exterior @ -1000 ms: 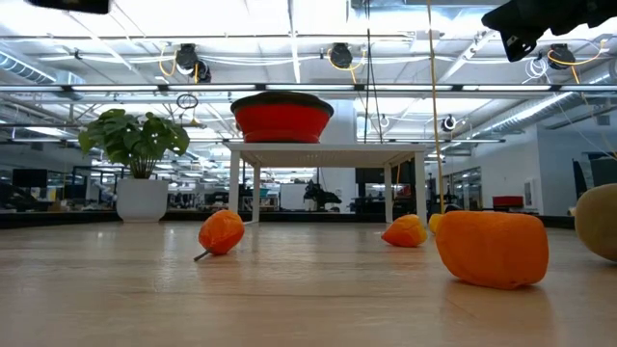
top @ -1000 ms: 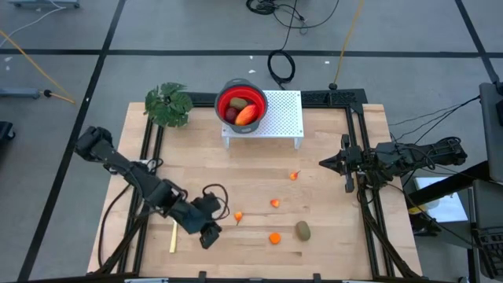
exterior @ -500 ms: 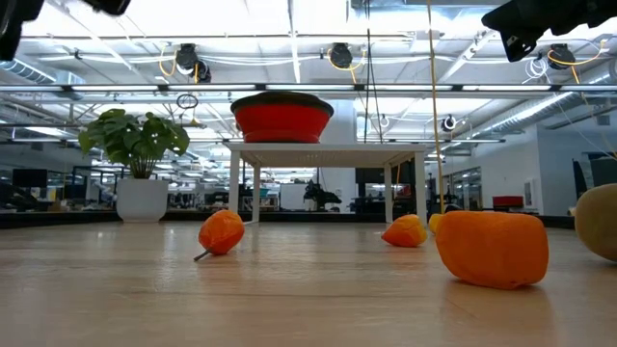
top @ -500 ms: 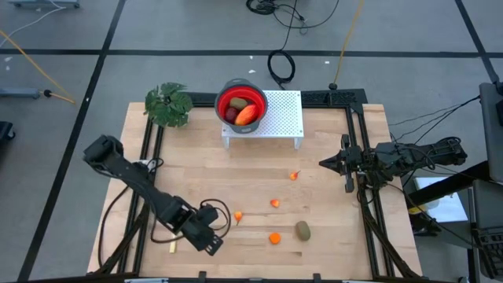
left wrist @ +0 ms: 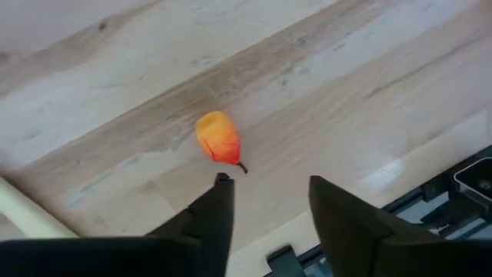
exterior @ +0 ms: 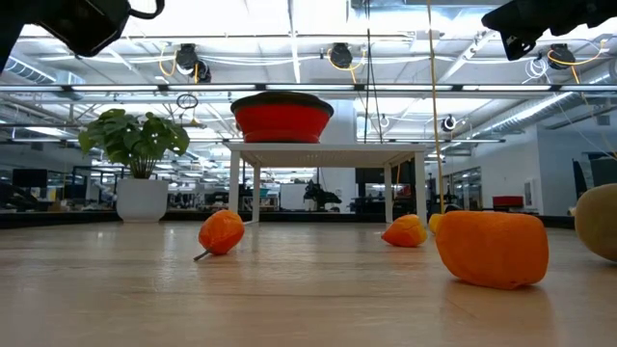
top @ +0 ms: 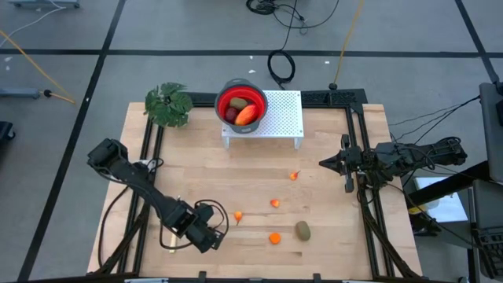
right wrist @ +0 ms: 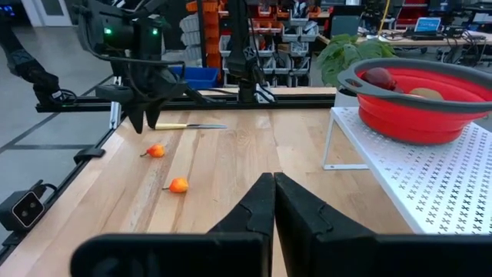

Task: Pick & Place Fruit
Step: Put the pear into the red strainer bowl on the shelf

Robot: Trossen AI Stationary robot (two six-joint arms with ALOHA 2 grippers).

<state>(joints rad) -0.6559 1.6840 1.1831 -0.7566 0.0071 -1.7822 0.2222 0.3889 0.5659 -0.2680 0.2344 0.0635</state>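
small orange-red teardrop fruit with a short dark stem [left wrist: 218, 139] lies on the pale wood table [top: 330, 169], just ahead of the left gripper [left wrist: 265, 198]; that gripper hangs above it near the table's front edge, fingers apart, nothing between them; fruit sits slightly off the line between the fingertips, toward one finger, not touched.

other loose pieces farther out from the left gripper: a tiny orange piece [top: 274, 203], a chunkier orange piece [top: 274, 238], an olive-brown oval fruit [top: 302, 230], and another tiny stemmed orange piece [top: 295, 176] toward the right arm.

red collapsible bowl with grey rim [top: 241, 104] stands on a white perforated stand [top: 284, 115] at the far side, well apart from the left gripper; already holds an elongated red-orange fruit [top: 247, 115], a dark red ball [top: 230, 115] and an olive-brown piece.

right gripper [right wrist: 274, 201] waits at the table's right edge, fingers together, holding nothing.

step in hand, as i read it: approach for the pick on the teardrop fruit; next move needs a small sideways correction to centre it, then descend and close gently; small rounded piece, could squirt out or roll.
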